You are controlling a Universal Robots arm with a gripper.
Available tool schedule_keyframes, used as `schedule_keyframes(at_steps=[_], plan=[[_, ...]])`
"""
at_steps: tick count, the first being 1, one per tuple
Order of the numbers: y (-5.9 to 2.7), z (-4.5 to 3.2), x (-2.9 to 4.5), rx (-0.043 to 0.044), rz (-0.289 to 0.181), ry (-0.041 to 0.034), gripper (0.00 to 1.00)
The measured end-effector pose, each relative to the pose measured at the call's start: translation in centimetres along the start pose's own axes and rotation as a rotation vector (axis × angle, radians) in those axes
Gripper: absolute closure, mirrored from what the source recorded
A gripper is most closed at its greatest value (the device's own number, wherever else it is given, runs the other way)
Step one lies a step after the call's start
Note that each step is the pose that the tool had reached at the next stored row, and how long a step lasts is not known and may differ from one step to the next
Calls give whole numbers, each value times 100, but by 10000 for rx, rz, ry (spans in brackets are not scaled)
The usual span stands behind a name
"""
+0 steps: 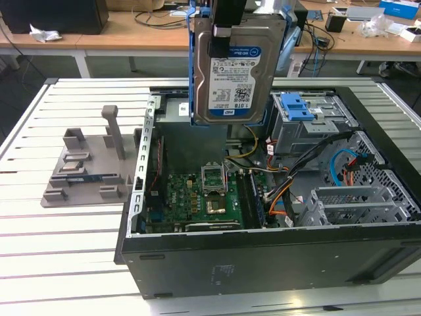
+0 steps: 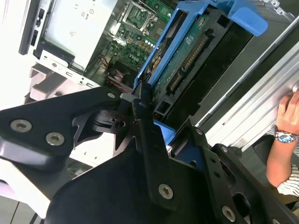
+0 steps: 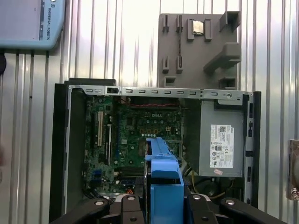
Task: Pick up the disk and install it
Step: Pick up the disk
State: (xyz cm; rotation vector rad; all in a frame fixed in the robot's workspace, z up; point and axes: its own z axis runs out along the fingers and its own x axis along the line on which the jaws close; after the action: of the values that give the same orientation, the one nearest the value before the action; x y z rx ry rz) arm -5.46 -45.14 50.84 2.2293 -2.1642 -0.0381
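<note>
The disk (image 1: 238, 74), a silver hard drive with a white-and-blue label and blue side rails, hangs upright in the air above the open computer case (image 1: 263, 250). My gripper (image 1: 223, 26) is shut on its upper edge. In the second wrist view the black fingers (image 2: 142, 116) clamp the blue-railed disk (image 2: 187, 60), whose circuit-board side faces the camera. In the first wrist view the disk's blue rail (image 3: 163, 182) points down over the motherboard (image 3: 140, 135). The grey drive bay with its blue latch piece (image 1: 297, 105) sits in the case toward the exterior view's right of the disk.
A grey fixture plate (image 1: 85, 164) with upright posts lies on the slatted table at the exterior view's left of the case. Cables (image 1: 342, 168) and a power supply (image 3: 222, 140) are inside the case. A person's hand with a wristwatch (image 2: 285, 135) rests at the table's side.
</note>
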Motion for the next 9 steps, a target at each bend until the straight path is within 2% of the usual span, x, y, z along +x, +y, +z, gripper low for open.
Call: schedule_keyframes(at_steps=[7,9], plan=[[4,3,151,0,0,1,63],[5,3,169,0,0,1,63]])
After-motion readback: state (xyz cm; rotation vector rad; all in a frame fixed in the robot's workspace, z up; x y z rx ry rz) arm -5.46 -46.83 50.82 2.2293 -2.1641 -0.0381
